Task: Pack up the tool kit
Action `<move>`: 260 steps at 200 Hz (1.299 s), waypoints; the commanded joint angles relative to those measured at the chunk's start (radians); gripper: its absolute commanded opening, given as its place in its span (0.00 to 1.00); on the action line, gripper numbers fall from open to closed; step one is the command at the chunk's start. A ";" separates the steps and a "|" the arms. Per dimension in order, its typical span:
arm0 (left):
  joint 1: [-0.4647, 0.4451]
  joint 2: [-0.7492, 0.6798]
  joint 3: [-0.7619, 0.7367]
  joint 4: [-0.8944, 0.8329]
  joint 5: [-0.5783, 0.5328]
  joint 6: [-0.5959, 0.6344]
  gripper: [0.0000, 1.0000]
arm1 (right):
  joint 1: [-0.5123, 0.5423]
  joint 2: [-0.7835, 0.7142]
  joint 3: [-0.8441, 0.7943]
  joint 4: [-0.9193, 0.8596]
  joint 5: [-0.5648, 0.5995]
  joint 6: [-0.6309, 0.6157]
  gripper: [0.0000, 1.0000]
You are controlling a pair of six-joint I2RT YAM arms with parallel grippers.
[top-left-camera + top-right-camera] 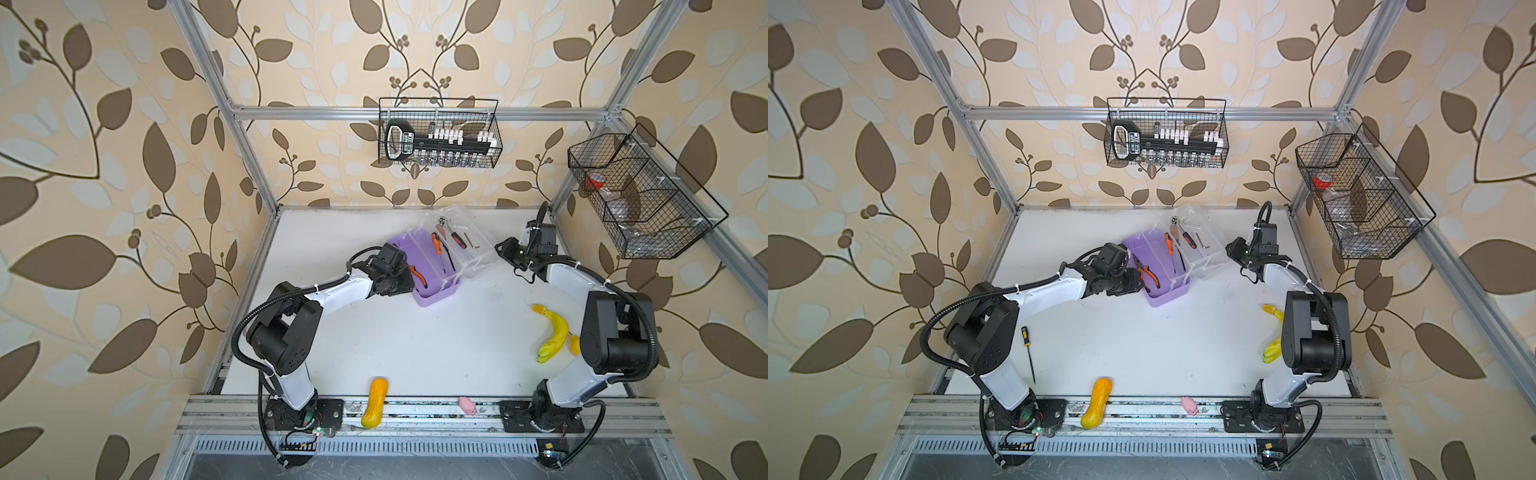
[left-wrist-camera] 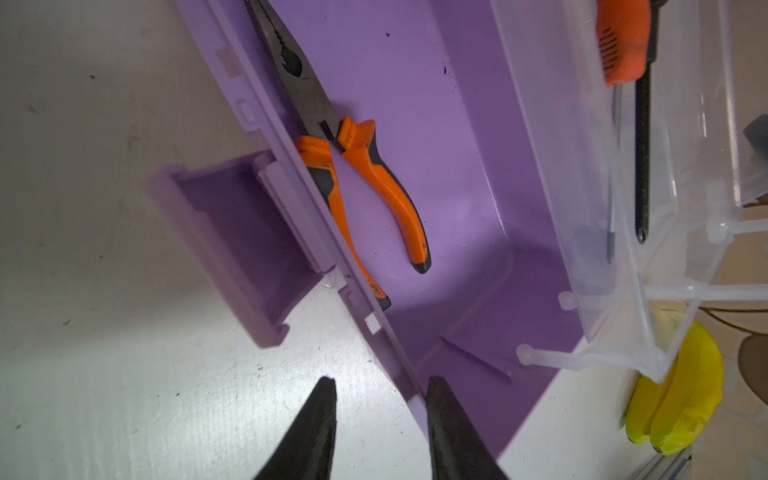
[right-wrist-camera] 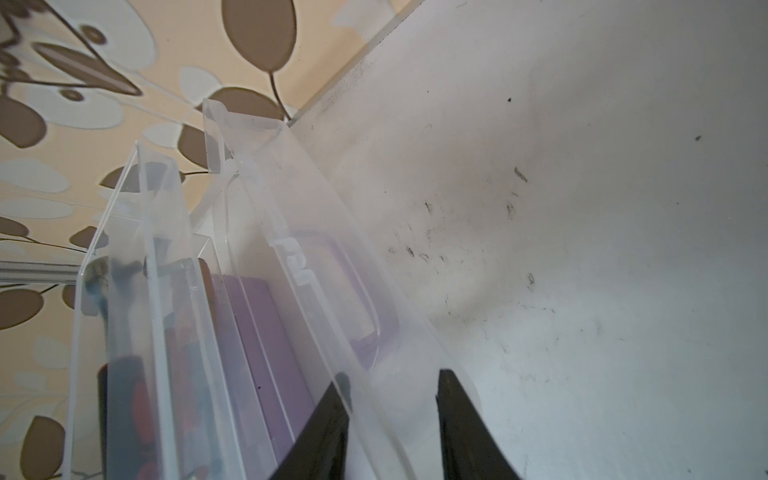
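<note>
Tool kit [image 1: 436,299] sits open on the table between the two grippers, clear lid [image 3: 316,232] tilted up. Left gripper [image 2: 382,382]: jaws part-open, straddling the kit's lilac side wall, not pinching it. Orange-handled pliers [image 2: 353,141] lie inside, ahead of those jaws along that wall; purple handle [image 2: 216,249] hangs outside it. Right gripper [image 3: 392,378]: jaws apart with the lid's edge between them; clamped or not, can't tell. Loose screwdriver [image 1: 1027,353] lies well behind the left jaws.
</note>
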 commanded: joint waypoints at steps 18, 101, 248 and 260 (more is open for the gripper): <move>0.009 0.006 0.029 0.006 0.012 0.016 0.38 | 0.023 0.013 0.052 -0.050 0.045 -0.026 0.19; 0.014 0.025 0.031 0.018 0.023 0.010 0.38 | 0.139 -0.060 0.122 -0.162 0.267 -0.137 0.07; 0.018 0.044 0.023 0.053 0.066 -0.023 0.38 | 0.401 -0.180 0.169 -0.214 0.738 -0.360 0.02; 0.018 0.044 0.021 0.058 0.072 -0.028 0.38 | 0.424 -0.182 0.177 -0.216 0.771 -0.379 0.01</move>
